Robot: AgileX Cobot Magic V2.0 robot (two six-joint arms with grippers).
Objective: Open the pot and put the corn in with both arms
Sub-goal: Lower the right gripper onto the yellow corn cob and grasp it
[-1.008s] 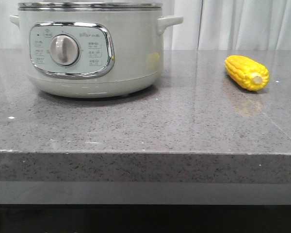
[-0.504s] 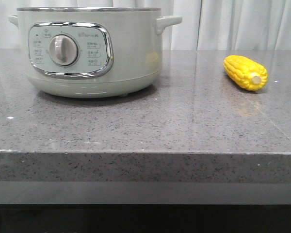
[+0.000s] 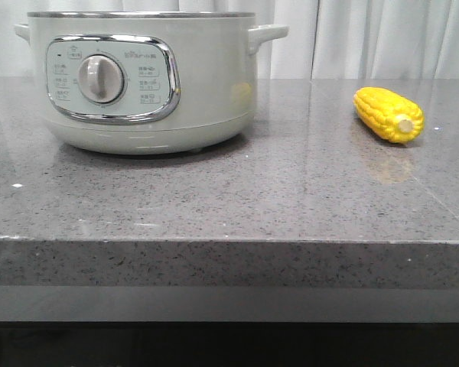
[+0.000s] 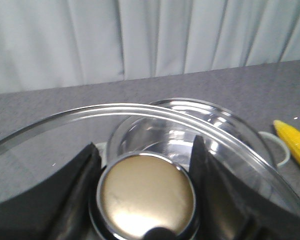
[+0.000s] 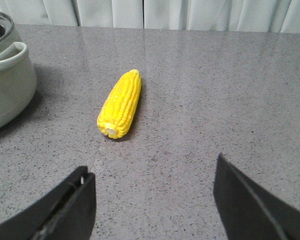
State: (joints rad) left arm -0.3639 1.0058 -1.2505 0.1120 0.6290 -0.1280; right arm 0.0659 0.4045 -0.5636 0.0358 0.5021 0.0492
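Observation:
The pale cream-green pot (image 3: 138, 84) stands at the back left of the grey counter, its dial facing me. In the front view its top rim is bare and no lid shows. My left gripper (image 4: 145, 150) is shut on the round metal knob (image 4: 146, 195) of the glass lid (image 4: 140, 109) and holds it above the pot's open steel bowl (image 4: 190, 125). The yellow corn (image 3: 389, 114) lies on the counter at the right, stub end toward me. My right gripper (image 5: 152, 167) is open and empty, short of the corn (image 5: 121, 104). Neither gripper shows in the front view.
A white curtain (image 3: 382, 38) hangs behind the counter. The counter's front edge (image 3: 229, 241) runs across the front view. The pot's side handle (image 5: 12, 52) shows beside the corn in the right wrist view.
The steel-rimmed lid that sat on the pot one second ago has risen out of the front view. The corn has not moved.

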